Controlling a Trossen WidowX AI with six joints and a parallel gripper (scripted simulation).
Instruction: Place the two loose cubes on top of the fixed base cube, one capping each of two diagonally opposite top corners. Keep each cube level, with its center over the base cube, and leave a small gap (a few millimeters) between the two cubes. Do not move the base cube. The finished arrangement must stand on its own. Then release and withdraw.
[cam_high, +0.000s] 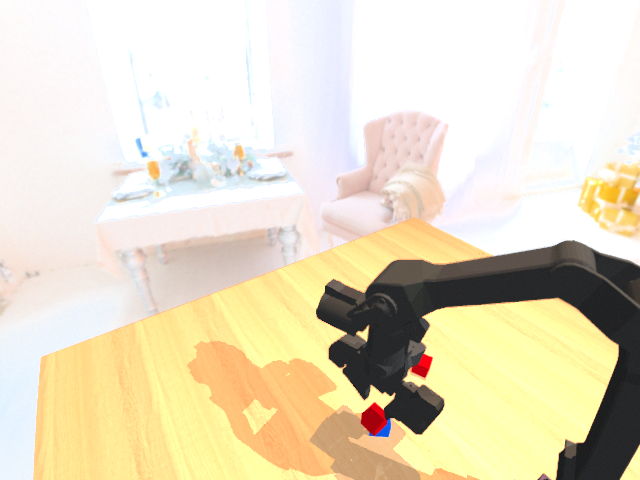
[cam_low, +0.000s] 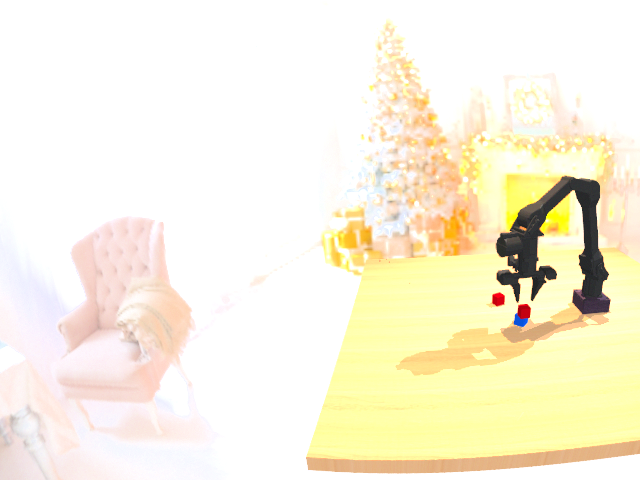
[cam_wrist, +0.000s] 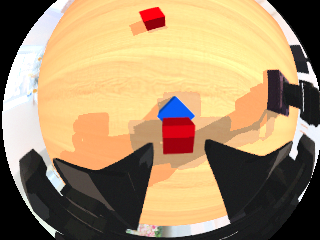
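A red cube (cam_high: 373, 419) (cam_low: 524, 311) (cam_wrist: 178, 145) rests on the blue base cube (cam_high: 382, 430) (cam_low: 520, 321) (cam_wrist: 175, 108), off-center and turned relative to it. It looks about level in the exterior view. In the wrist view, a corner of the blue top shows beyond the red cube. My gripper (cam_low: 525, 300) is open and empty, its fingertips just above the red cube, one toward each side. The contact between the cubes is too small to judge closely. The other red cube (cam_high: 422, 365) (cam_low: 498, 299) (cam_wrist: 152, 18) lies on the table apart from them, partly hidden by my gripper in the top view.
The wooden table (cam_high: 129, 372) (cam_low: 413, 413) carries the cubes and my arm's dark base (cam_low: 591, 302) (cam_wrist: 276, 92). The arm's shadow falls around the blue cube. A pink armchair (cam_high: 398, 155) (cam_low: 113, 310) stands beyond the table.
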